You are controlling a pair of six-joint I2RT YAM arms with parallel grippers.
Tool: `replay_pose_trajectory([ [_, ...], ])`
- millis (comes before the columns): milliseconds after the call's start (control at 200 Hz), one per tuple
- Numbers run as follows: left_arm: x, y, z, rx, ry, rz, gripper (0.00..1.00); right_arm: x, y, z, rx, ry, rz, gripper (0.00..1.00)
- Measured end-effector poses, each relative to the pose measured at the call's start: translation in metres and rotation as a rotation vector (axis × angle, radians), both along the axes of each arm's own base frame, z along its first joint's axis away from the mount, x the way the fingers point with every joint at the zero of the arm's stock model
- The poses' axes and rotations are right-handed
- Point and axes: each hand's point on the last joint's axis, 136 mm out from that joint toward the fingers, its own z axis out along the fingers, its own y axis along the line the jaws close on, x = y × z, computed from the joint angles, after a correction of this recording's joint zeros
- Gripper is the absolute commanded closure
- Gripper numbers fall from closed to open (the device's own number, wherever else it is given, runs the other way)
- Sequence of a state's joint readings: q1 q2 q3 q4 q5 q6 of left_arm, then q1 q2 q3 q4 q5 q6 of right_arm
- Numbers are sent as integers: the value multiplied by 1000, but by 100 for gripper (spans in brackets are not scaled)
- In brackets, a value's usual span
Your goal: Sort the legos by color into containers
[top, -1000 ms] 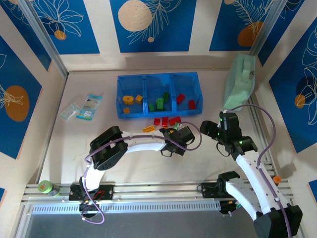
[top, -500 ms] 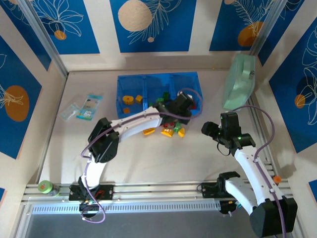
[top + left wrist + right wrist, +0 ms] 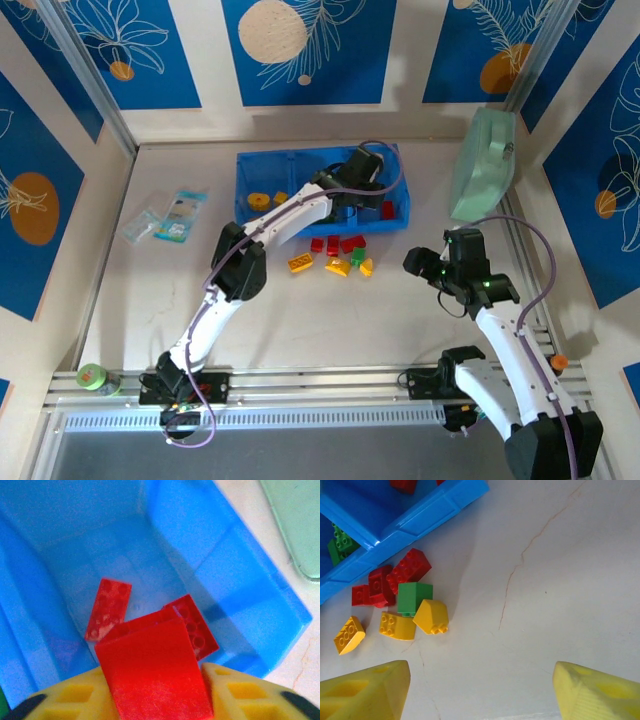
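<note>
left gripper over right-hand compartment of blue tray, fingers pinching a red lego; two more reds lie on that compartment's floor; right gripper fingers wide, nothing between, above table near loose legos; packets carry blue print, too small to read

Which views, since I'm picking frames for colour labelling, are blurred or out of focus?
Left wrist: the red lego between the fingers is too close and smeared, with no stud detail; the tray behind is clearer. Right wrist: the loose legos on the table are crisp, while the yellow fingertips blur. Top external: evenly lit, sharp, soft shadows.
</note>
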State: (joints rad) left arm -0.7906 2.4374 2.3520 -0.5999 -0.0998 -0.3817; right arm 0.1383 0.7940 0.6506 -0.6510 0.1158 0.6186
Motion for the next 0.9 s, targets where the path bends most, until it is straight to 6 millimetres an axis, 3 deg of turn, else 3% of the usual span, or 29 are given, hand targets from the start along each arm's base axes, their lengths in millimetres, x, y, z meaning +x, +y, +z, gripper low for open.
replay_pose_trajectory([
  [65,4,-2,5,-16,-2,-5,30,-1,2,1,5,-2,9,24],
  [265,-2,2,6,-7,12,-21,28,-7,16,-1,-1,7,75,24],
  [395,-30,21,12,24,28,-42,28,-9,31,-3,-22,24,155,24],
  [675,-102,87,77,-83,-83,-48,27,-6,75,-9,-114,53,371,24],
  [785,-124,112,70,-97,-94,-33,27,5,80,-20,-155,106,384,28],
  [901,-152,144,37,-78,-50,-4,27,18,84,-35,-195,175,392,30],
])
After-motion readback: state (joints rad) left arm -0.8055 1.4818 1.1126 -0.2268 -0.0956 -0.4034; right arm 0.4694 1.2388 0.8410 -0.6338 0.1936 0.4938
